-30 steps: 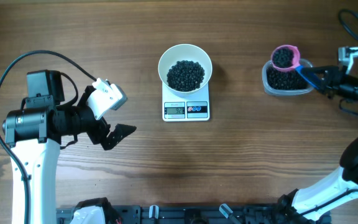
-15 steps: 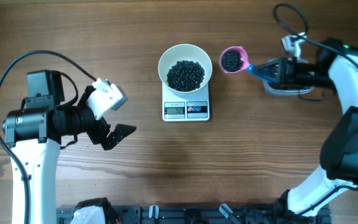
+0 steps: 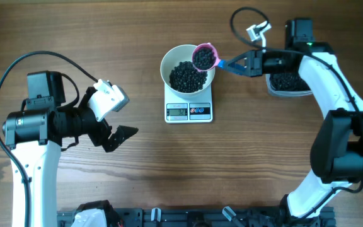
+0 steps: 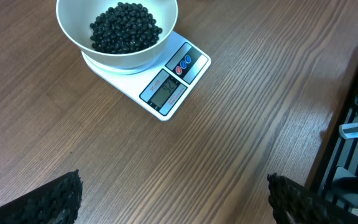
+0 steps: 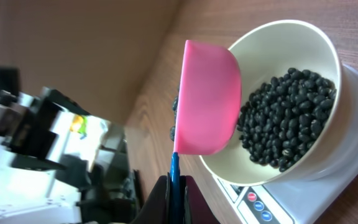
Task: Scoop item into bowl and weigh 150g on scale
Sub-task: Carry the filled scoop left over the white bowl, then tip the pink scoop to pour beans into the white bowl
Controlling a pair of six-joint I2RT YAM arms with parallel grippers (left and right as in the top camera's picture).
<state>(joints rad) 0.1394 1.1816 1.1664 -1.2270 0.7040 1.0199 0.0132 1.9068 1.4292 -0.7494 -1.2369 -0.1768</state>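
The right gripper [image 3: 241,64] has its fingers [image 5: 158,200] shut tight on the blue handle [image 5: 174,167] of a pink scoop [image 3: 203,57], which hangs over the far right rim of the bowl [image 3: 167,62]. Overhead, the scoop is full of beans [image 3: 184,77]. The right wrist view shows only its pink underside, which blocks part of the bowl. The bowl, holding a dark heap of beans, sits on the scale [image 3: 188,111] at the table's [image 3: 232,164] centre. The left wrist view shows the scale's lit display [image 4: 164,92], digits unreadable. The left gripper [image 3: 123,116], jaws spread wide and empty, hangs well left of the scale. A clear tub [image 3: 288,83] of beans lies to the right, under the right arm.
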